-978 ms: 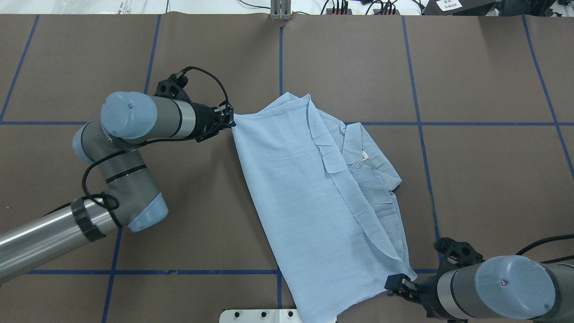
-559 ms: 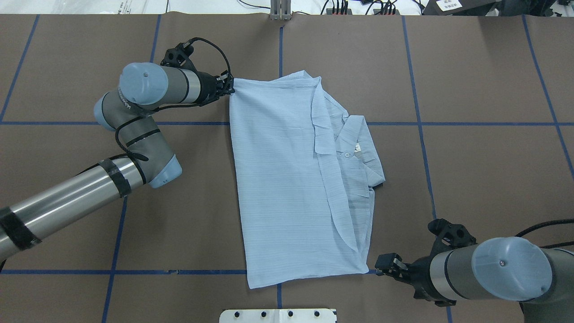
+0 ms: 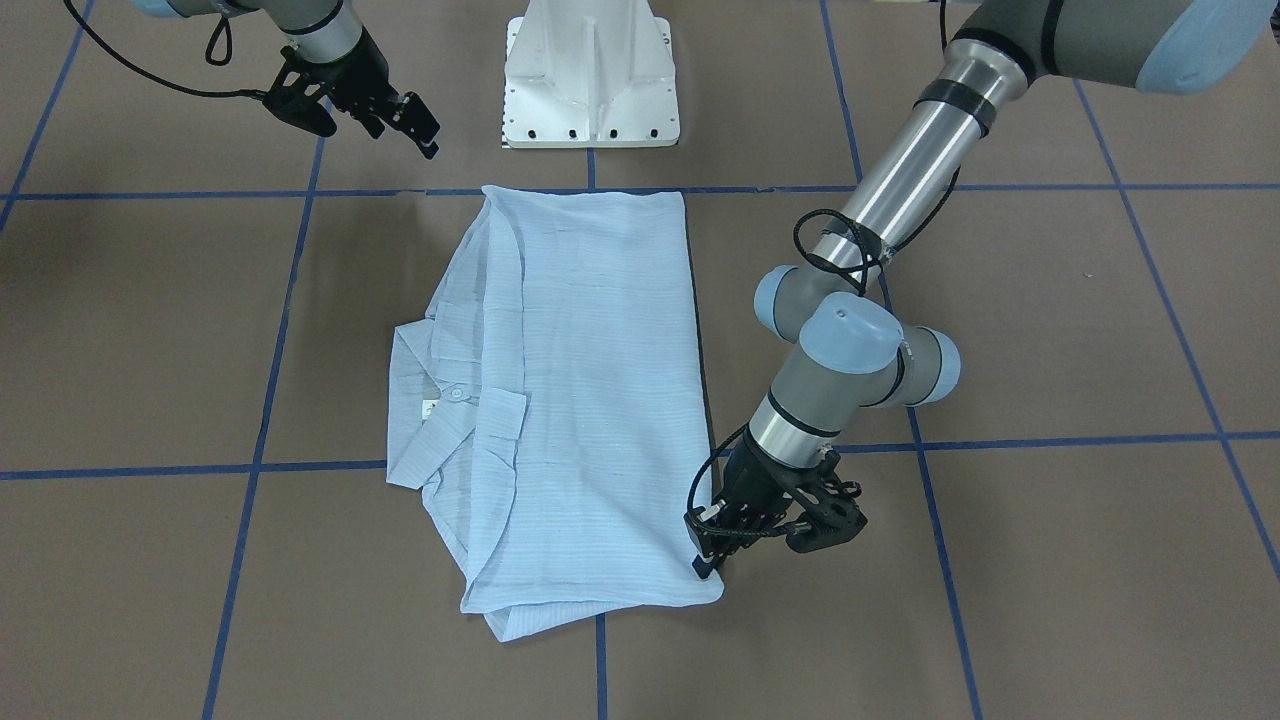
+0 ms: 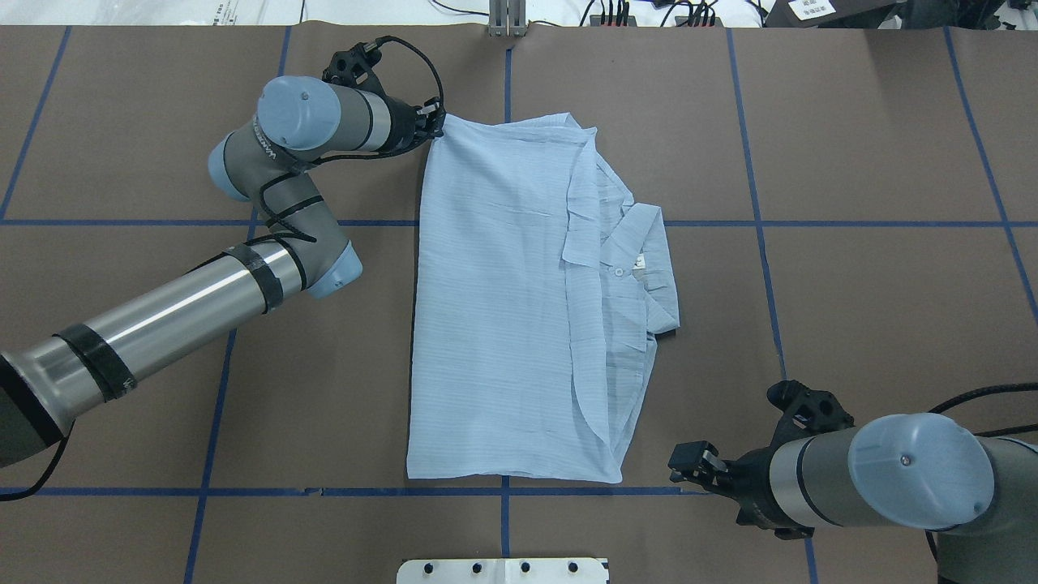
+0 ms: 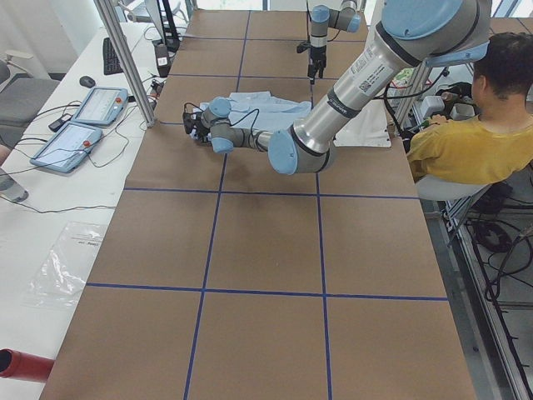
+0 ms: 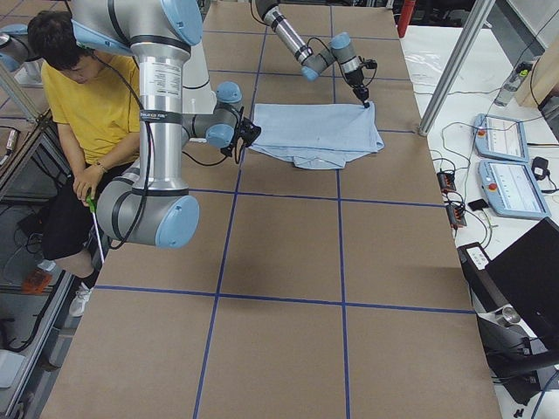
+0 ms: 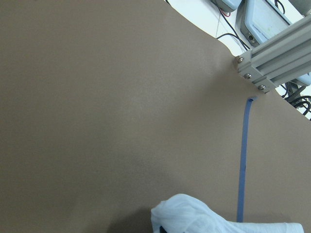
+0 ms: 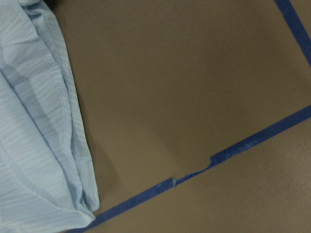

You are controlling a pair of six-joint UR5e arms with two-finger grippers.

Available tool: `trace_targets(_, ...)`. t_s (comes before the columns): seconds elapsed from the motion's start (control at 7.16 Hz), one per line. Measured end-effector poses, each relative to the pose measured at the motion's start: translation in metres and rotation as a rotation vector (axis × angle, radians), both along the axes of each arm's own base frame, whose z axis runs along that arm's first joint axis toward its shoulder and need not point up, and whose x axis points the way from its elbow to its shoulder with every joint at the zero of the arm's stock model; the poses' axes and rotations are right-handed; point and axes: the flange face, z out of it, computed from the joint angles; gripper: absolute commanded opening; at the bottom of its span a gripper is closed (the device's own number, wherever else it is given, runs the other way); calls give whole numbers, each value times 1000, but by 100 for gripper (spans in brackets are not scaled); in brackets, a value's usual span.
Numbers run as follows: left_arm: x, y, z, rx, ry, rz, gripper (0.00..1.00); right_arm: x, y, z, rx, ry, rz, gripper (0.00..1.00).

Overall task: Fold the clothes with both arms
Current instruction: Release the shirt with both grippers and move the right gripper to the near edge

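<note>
The light blue striped shirt (image 4: 495, 324) lies folded lengthwise on the brown table, with its collar and neck label (image 4: 638, 261) showing on its right side. My left gripper (image 4: 439, 123) is shut on the shirt's far left corner, low over the table; in the front-facing view this left gripper (image 3: 706, 562) pinches that corner. The left wrist view shows only a bunched bit of the shirt (image 7: 194, 216) at its bottom edge. My right gripper (image 4: 691, 465) stands open just right of the shirt's near right corner, apart from the cloth. The shirt's edge (image 8: 39, 121) fills the left of the right wrist view.
Blue tape lines (image 4: 758, 223) divide the table into squares. The white pedestal base (image 3: 590, 80) stands at the near edge, just in front of the shirt's hem. An aluminium post (image 4: 507, 20) rises at the far edge. A person in a yellow top (image 6: 96, 96) sits beside the robot.
My left gripper has pulled the shirt's corner toward the far edge, drawing the shirt straight. My right gripper has drawn slightly away from the near hem corner.
</note>
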Motion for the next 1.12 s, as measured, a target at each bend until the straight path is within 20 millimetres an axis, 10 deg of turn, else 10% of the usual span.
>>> trace_targets(0.56,-85,32,67,-18,20,85,37,-69,-47,-52,56,24,93,100)
trace_targets(0.84,-117,54,105,-51,19,133,37,-98,-47,-99,173,117,-4,100)
trace_targets(1.12,-132,69,119,-60,23,157,38,-121,-45,-102,363,208,-161,100)
